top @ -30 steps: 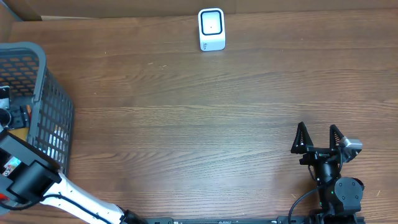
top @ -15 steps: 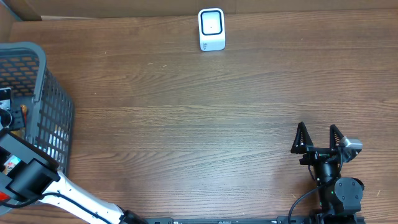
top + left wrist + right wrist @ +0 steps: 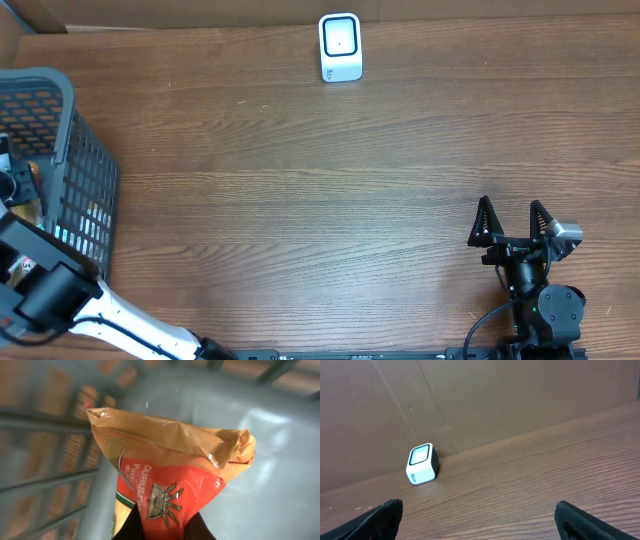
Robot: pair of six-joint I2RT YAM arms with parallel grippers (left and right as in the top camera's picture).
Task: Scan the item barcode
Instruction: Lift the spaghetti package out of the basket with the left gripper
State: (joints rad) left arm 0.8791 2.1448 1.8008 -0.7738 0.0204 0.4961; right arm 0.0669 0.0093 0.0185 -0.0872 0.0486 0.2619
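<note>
one grey mesh basket (image 3: 75,150) stands at the far left edge of the wooden table (image 3: 300,200), and the left arm (image 3: 55,295) reaches over its near wall and down inside. the left wrist view shows one packet (image 3: 170,470), crinkled orange film at the top and a red panel with a wheat emblem below, hanging in front of the basket's floor and blurred bars. the left gripper (image 3: 165,527) is clamped tight on the packet's lower end, with only the two dark fingertips showing at the bottom of the frame. no barcode shows on the face turned to the camera. from overhead the basket's mesh wall and the arm hide most of the packet. one white scanner (image 3: 340,47) with a dark-rimmed window stands at the far middle of the table, just in front of the cardboard backing (image 3: 495,390). at the near right, well apart from both, the right gripper (image 3: 513,225) has its two fingers spread wide with nothing between them, pointing towards the scanner across bare wood.
</note>
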